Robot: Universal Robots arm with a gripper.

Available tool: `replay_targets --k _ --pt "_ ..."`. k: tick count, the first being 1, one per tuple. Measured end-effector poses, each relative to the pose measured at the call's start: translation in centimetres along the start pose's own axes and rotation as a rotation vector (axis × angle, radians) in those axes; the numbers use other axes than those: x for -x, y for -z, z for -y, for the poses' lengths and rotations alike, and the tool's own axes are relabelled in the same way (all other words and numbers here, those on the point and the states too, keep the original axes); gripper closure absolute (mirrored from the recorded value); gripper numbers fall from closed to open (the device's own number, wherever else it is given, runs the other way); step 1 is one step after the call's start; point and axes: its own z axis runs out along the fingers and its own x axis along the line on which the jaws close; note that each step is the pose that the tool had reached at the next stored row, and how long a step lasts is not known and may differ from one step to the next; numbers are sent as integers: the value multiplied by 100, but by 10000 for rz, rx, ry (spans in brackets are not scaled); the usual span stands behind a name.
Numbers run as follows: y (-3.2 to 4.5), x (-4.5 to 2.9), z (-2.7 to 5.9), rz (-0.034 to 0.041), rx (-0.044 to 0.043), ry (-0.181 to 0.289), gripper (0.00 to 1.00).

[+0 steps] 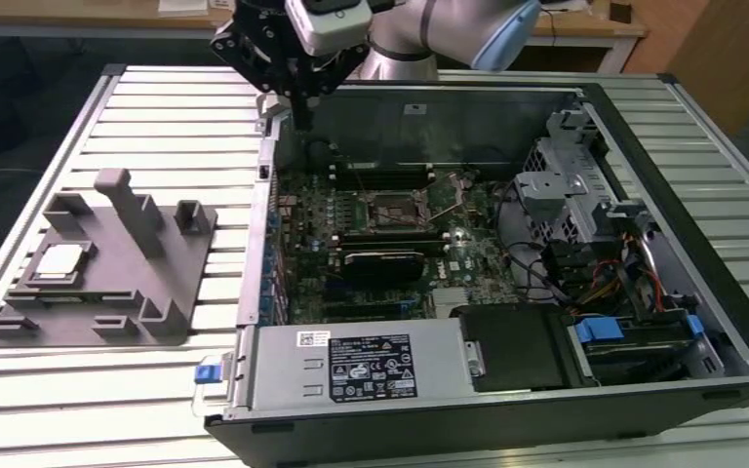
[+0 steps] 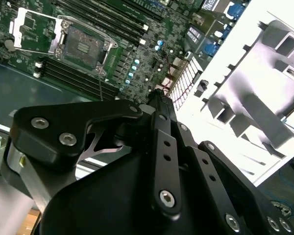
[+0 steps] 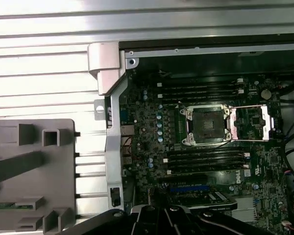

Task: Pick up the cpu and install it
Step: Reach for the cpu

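Even light; the slatted table (image 2: 230, 73) glares white, while the case interior (image 1: 479, 127) sits dim.

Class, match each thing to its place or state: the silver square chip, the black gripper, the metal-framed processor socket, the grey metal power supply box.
Things:
1. small silver square cpu
2. black gripper
3. metal-framed processor socket
4. grey metal power supply box

Places or states:
A. open and empty, on the green motherboard
B. lying on the grey plastic fixture
C. along the black computer case's edge nearest the exterior camera
D. above the case's far corner

Pairs: 1-B, 2-D, 3-A, 4-C

cpu (image 1: 62, 261) detail too sm. (exterior view); arm (image 1: 459, 29) cut off.
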Motion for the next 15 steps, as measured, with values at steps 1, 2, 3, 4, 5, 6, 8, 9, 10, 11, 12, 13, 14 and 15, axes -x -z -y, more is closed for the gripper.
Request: replay_targets --k 1,2,3,4,5,6,8,9,10,11,12,13,14,15 --pt "-4 -40 1 0 -1 -1 89" --pt "-6 -61 1 0 0 -2 89" --pt "-8 -81 1 0 0 -2 89" --pt "-9 -101 2 0 0 -2 89" --pt "-10 -121 2 0 0 -1 89" --pt "-12 -164 2 0 -1 0 89" --pt "-14 -200 1 0 0 -1 89" --pt "-15 -217 0 0 1 -1 89" --pt "-16 -234 0 0 0 -1 89" --pt "-16 -252 -1 0 0 -1 89" --pt "-18 -270 -1 0 0 -2 89" --pt "-18 -291 -1 0 0 -1 89" --pt "-19 -312 0 -1 0 0 89" --pt "-20 -334 0 0 0 0 89"
